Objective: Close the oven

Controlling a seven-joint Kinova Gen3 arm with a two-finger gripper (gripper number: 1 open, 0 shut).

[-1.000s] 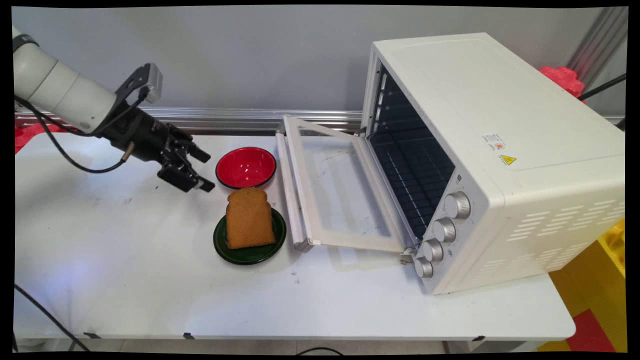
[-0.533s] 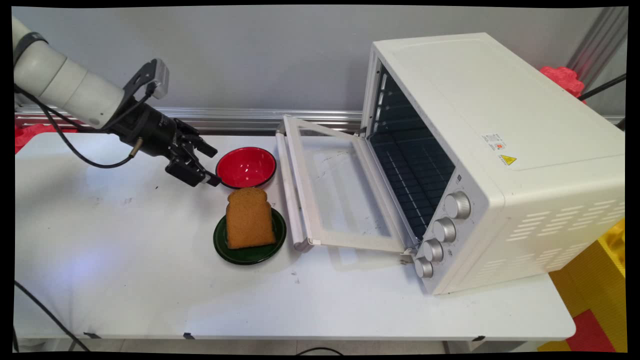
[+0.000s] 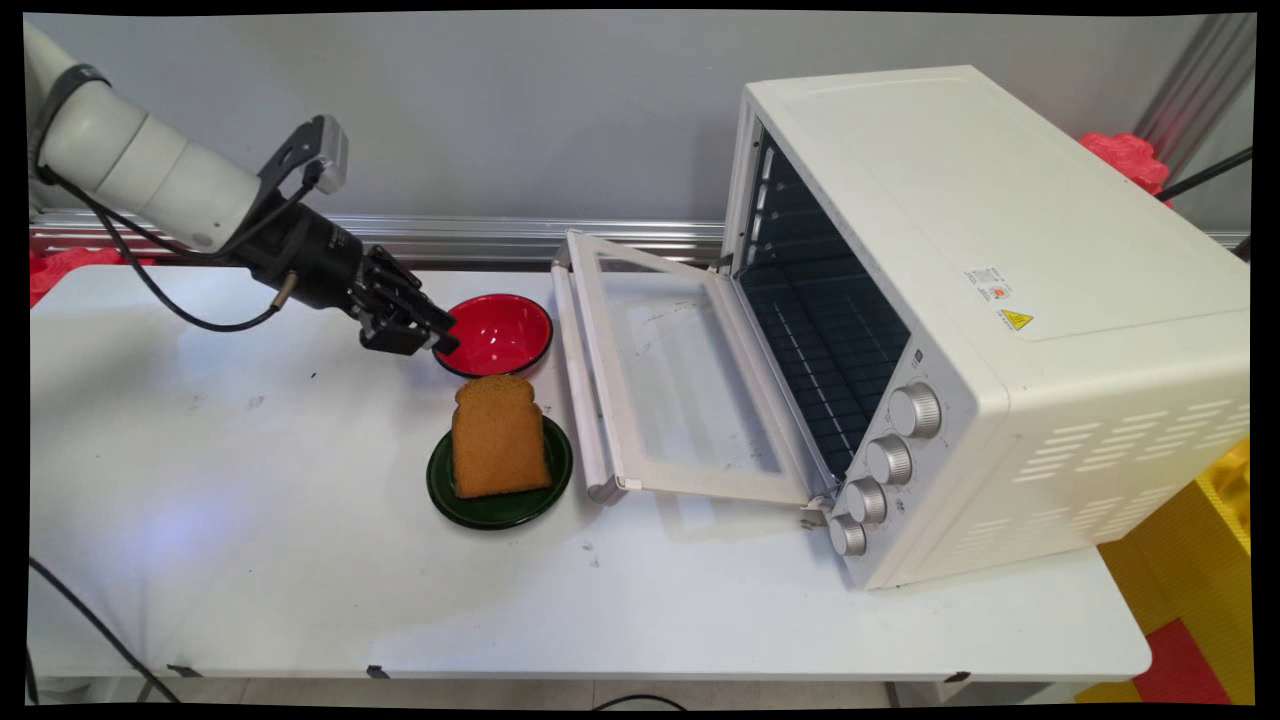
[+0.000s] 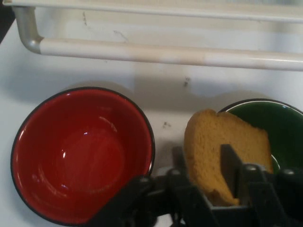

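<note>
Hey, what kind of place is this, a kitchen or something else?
Probably a robot lab staged as a kitchen: a toaster oven with its door open, bread on a green plate, and a bare white table.

The white arm point(image 3: 150, 175) slants downward to its black gripper point(image 3: 438, 334), which points forward and down. A grey camera bracket point(image 3: 318, 160) sits on the wrist's upper side, and black cables point(image 3: 170, 305) loop below, behind the gripper. The two fingers point(image 4: 229, 163) stand parted, with a gap between them and nothing clamped; their black linkage point(image 4: 156, 198) spreads out behind the fingertips.
</note>
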